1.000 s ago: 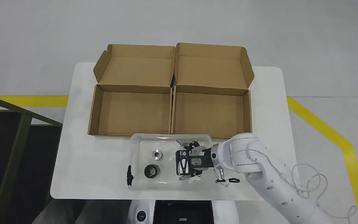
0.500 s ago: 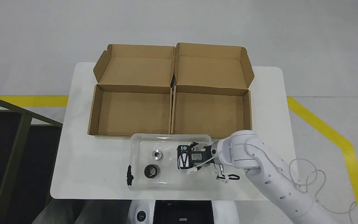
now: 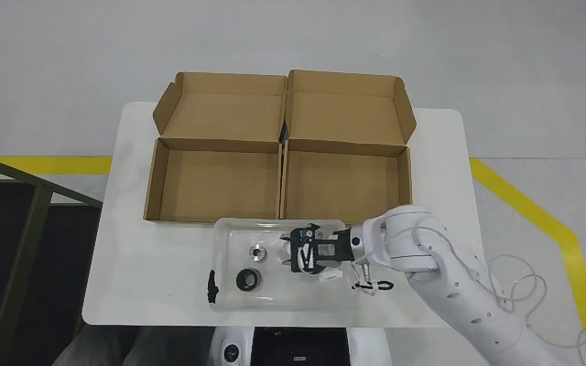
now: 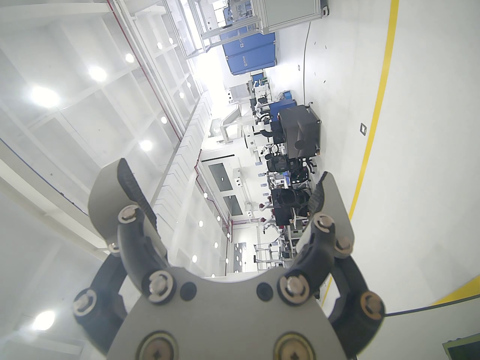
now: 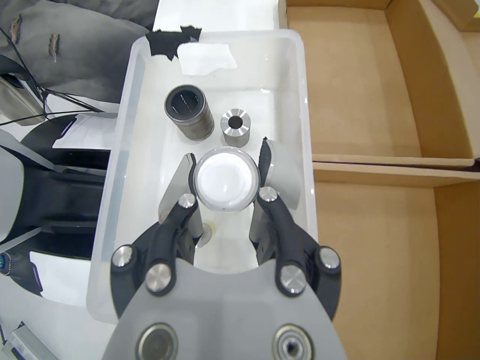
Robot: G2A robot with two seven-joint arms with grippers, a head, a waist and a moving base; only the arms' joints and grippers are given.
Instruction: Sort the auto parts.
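Observation:
My right gripper (image 5: 226,164) is shut on a round white part (image 5: 226,180) with a clear rim, held over the clear plastic bin (image 5: 303,87). In the top view the right gripper (image 3: 298,251) sits above the bin's (image 3: 220,240) middle. Inside the bin stand a dark cylindrical bearing (image 5: 188,111) and a small silver slotted bushing (image 5: 236,126), both just beyond the held part. From above, the bearing (image 3: 247,279) and the bushing (image 3: 255,252) lie in the bin's left half. My left gripper (image 4: 225,185) is open, pointing roughly level along the hall, holding nothing.
Two open cardboard boxes (image 3: 215,183) (image 3: 343,188) stand side by side behind the bin, both showing bare bottoms (image 5: 348,87). Black tape (image 5: 170,42) marks the bin's end wall. A small black part hangs from my right arm beside the bin's right end.
The right gripper has risen and shifted slightly toward the boxes with the white part in it. The bearing and bushing have stayed put.

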